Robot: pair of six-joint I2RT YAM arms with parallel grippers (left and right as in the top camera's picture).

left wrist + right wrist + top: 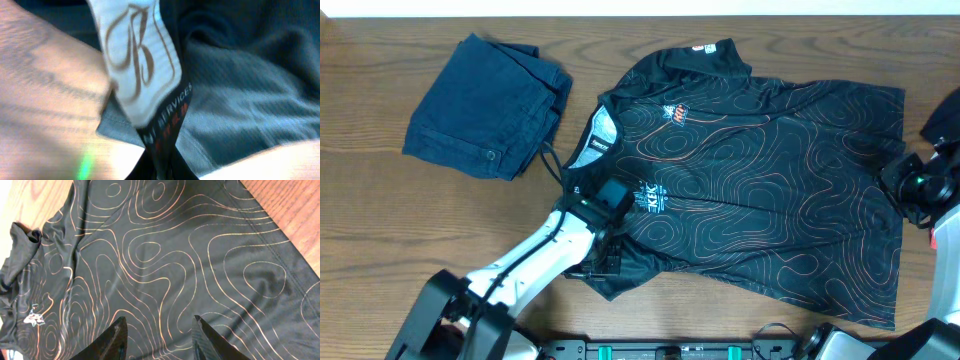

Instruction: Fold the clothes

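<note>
The jersey (770,190) is spread chest-up over the middle and right of the table (380,240), with bare wood seen at front left. A folded denim garment (480,105) lies near the collar. The left gripper (612,195) is closed on the jersey's front sleeve; white lettering (135,55) is shown in its wrist view. The right gripper (160,320) is held parted and empty above the jersey.

The left arm (535,255) is a white tube with black joints, a thin black cable along it and a boxy black wrist, the right arm (925,180) shows a rounded black joint and a white part, and the right gripper (160,341) has two dark, pointed fingers (112,342).
</note>
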